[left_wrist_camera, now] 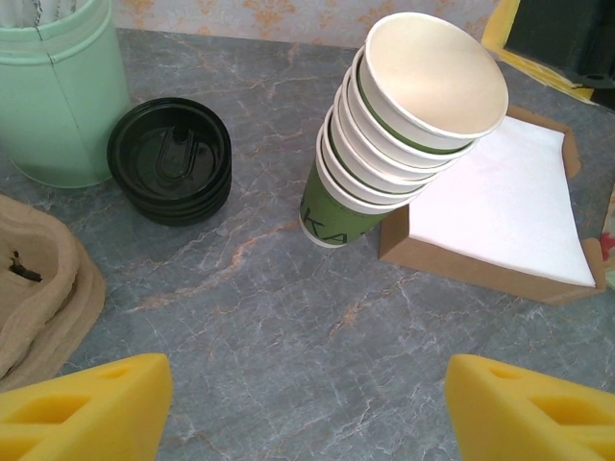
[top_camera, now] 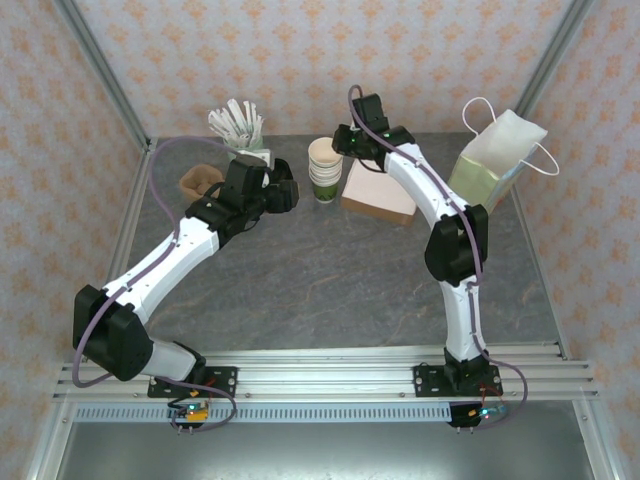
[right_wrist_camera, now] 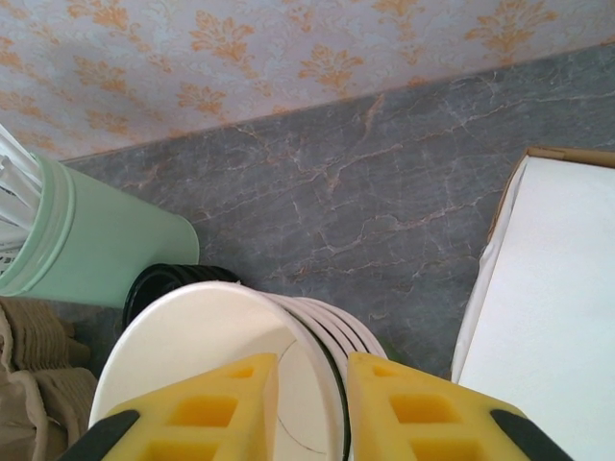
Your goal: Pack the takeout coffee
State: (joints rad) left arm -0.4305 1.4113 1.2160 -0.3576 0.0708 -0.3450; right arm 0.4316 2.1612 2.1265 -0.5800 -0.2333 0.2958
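Narrowly straddling rim of top cup [right_wrist_camera: 183, 336] with right hand [right_wrist_camera: 312, 370], one finger inside, one outside; cannot tell if gripped; reaching down over stack [left_wrist_camera: 336, 206] at back of table [top_camera: 300, 290]; holding left hand [left_wrist_camera: 307, 413] wide open, empty, raised, facing stack.

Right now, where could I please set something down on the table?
Bare: the grey marble tabletop between the left arm and right arm. Crowded: the back row, with mint-green tumbler, black plastic lids, stacked cream paper cups, brown napkin box, pale paper bag.
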